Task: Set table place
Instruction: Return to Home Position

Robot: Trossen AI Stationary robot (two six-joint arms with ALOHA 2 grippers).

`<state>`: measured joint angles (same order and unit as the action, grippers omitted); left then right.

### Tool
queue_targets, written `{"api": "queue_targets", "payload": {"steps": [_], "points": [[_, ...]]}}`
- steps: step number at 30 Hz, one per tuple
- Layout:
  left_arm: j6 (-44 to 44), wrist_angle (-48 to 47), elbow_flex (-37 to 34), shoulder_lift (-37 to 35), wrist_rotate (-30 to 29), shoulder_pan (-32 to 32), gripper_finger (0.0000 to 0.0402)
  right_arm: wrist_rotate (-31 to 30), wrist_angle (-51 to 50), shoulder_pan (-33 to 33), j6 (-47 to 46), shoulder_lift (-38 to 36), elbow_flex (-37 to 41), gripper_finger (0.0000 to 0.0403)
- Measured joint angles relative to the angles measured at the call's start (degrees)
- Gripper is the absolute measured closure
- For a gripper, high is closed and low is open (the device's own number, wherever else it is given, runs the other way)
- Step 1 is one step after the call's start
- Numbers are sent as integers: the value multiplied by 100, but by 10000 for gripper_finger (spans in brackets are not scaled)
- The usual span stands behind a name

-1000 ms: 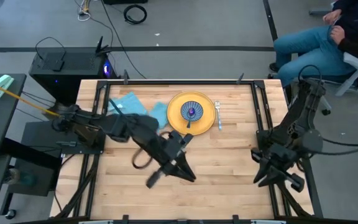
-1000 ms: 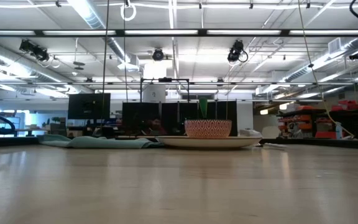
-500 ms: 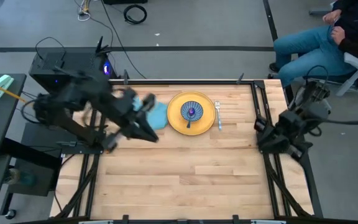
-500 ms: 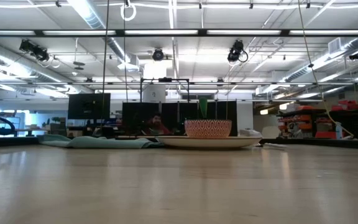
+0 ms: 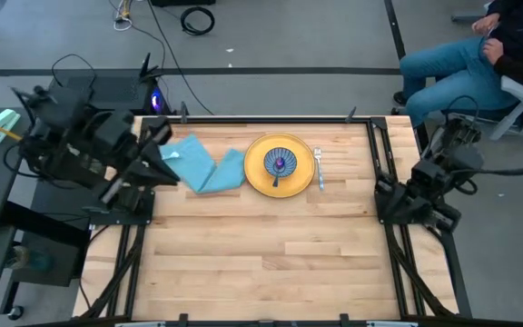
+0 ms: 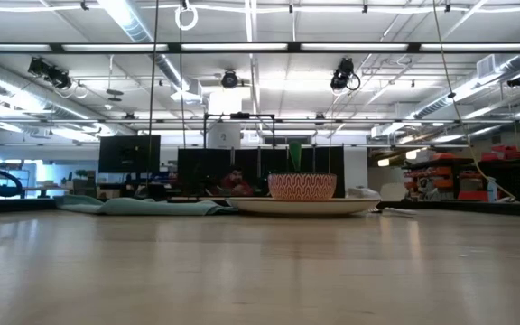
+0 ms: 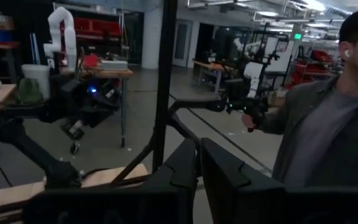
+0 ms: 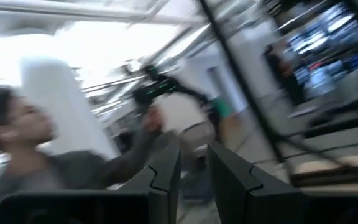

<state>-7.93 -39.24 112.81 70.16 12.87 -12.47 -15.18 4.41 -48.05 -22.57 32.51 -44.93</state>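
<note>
Light wood butcher-block table, far side: one round yellow plate, one small blue patterned bowl set on it, one purple-headed spoon laid inside. One silver fork and one light blue cloth napkin flank the plate. Left gripper pinched closed, right gripper slightly parted; nothing held.

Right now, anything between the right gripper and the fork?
Nothing visible. In the high view, only bare table lies between the fork, which sits right of the yellow plate, and the right gripper, folded at the right rail. The left gripper is still moving at the table's left edge.
</note>
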Motion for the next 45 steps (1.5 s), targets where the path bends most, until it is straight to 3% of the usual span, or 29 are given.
{"api": "queue_targets", "payload": {"steps": [6,9,12,18,26,29,35,45], "points": [[-36,-103,0,-354,-82,-64,373,711,522,-594,-640,415,0,318],[-38,-103,0,-559,-172,-63,369,1184,1370,-1002,-165,534,-188,318],[-45,-168,2,-691,-180,-61,364,1609,1413,-1408,758,610,-619,318],[-55,-385,0,-842,-182,-61,363,1481,406,-1895,1688,772,-1282,318],[150,-251,-197,-1290,-188,-61,374,1457,462,-1900,2043,297,-1005,318],[19,274,-920,-1546,-187,-65,372,1457,1191,-1900,2189,137,-506,318],[-343,1930,-3023,-2206,-171,-63,363,1327,2939,-1900,2028,133,634,318],[-571,4567,-5818,-3298,50,-63,370,514,3842,-1840,1868,166,1437,318]]}}
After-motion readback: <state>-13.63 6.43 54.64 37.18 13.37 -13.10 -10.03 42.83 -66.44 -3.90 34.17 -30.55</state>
